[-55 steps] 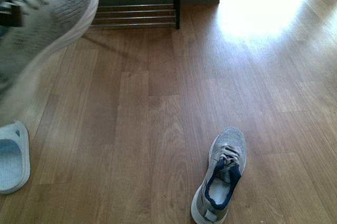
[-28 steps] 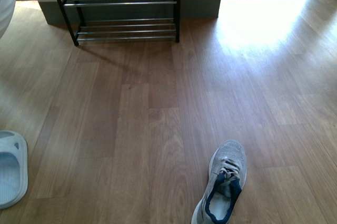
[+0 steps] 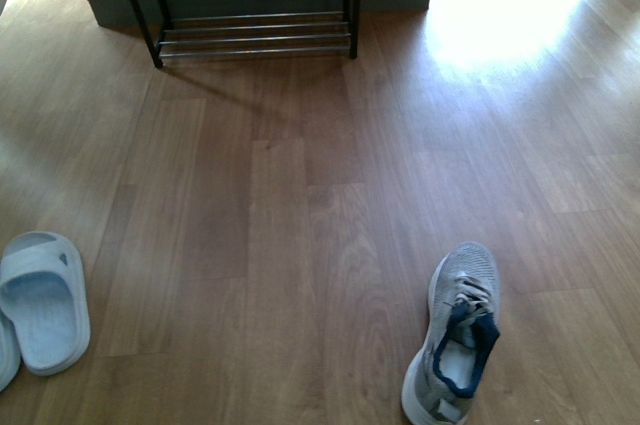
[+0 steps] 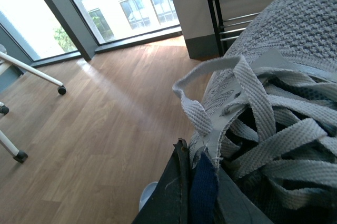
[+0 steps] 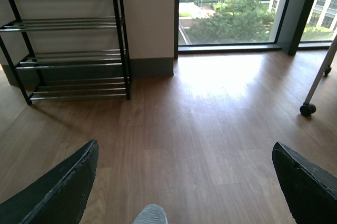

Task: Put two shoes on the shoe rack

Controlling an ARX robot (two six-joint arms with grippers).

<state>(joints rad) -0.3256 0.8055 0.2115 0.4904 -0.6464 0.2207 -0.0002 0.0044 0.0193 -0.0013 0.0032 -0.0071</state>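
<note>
My left gripper [image 4: 197,182] is shut on the navy-lined tongue and collar of a grey knit sneaker [image 4: 295,34], which fills the left wrist view with its laces, off the floor. The second grey sneaker [image 3: 460,335] lies on the wood floor at the front right, toe pointing away; its toe [image 5: 150,214] shows below my right gripper [image 5: 184,182], which is open with nothing between its fingers [image 5: 58,192]. A pale blue slide [image 3: 45,300] lies at the front left. The shoe rack [image 3: 250,5] stands at the far wall, its chrome bars bare. Neither gripper shows in the front view.
A wide window runs along the far wall to the right of the rack [image 5: 68,60]. A caster wheel on a white leg [image 5: 308,109] stands at the right. More wheeled white legs [image 4: 31,74] stand by the window in the left wrist view.
The held sneaker filled the upper left of the front view a second ago and has left it. The front view has shifted: more of the slide shows, and the floor sneaker sits further right.
</note>
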